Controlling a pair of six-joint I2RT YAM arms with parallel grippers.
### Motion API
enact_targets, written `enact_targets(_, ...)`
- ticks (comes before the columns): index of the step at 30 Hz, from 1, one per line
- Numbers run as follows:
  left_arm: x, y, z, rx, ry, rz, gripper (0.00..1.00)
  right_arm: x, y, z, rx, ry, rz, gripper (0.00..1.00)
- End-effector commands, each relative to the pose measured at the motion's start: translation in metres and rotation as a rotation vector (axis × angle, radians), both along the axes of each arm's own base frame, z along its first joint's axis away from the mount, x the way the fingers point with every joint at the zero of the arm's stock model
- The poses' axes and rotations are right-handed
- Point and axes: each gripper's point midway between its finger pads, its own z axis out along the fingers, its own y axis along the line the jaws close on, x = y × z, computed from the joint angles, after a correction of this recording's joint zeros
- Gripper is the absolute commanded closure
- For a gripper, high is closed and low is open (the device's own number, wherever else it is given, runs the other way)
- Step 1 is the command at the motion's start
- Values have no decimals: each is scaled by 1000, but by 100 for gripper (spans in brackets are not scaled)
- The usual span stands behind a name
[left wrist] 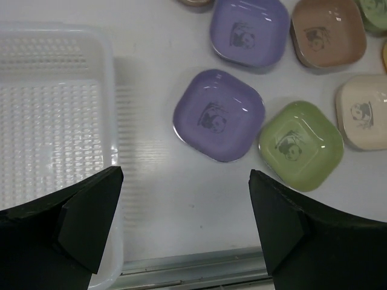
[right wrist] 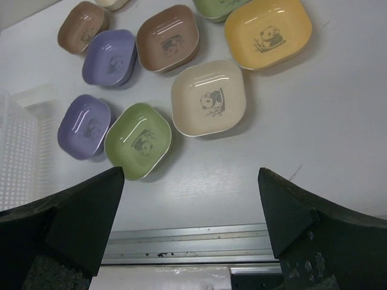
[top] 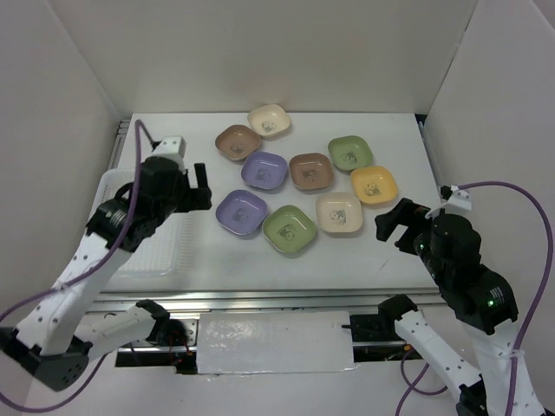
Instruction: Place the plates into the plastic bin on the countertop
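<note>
Several plates lie spread on the countertop [top: 381, 260]: cream [top: 270, 120], brown [top: 238, 142], purple [top: 264, 170], brown [top: 311, 171], green [top: 350, 153], yellow [top: 374, 185], cream [top: 339, 213], green [top: 290, 229] and purple [top: 241, 211]. The plastic bin [top: 160, 251] sits at the left, partly under my left arm, and holds no plate where it shows. My left gripper [top: 202, 188] is open and empty, between the bin [left wrist: 54, 121] and the near purple plate [left wrist: 219, 115]. My right gripper [top: 392, 224] is open and empty, near the front cream plate [right wrist: 208, 96].
White walls close in the left, right and back. A metal rail [top: 260, 299] runs along the near table edge. In the right wrist view the near green plate [right wrist: 138, 140] and yellow plate [right wrist: 268, 33] flank the cream one; the bin's corner [right wrist: 18, 151] shows at left.
</note>
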Motion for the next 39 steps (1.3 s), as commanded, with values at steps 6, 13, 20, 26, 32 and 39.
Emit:
enact_targets(6, 68, -73, -40, 140, 218, -194, 1, -3, 29, 6, 19, -38, 189, 0)
enact_targets(13, 122, -53, -141, 311, 492, -100, 3, -10, 48, 8, 60, -54, 303, 0)
enact_targets(20, 140, -35, -200, 261, 583, -68, 5, -16, 53, 10, 74, -78, 340, 0)
enact_targets(26, 136, -40, -233, 199, 655, -88, 18, -16, 56, 11, 82, -84, 357, 0)
enact_targets(32, 127, -40, -259, 179, 706, -74, 38, -18, 56, 17, 90, -91, 356, 0)
enact_targets(39, 124, -34, -253, 175, 703, -37, 79, -20, 52, 22, 91, -101, 341, 0)
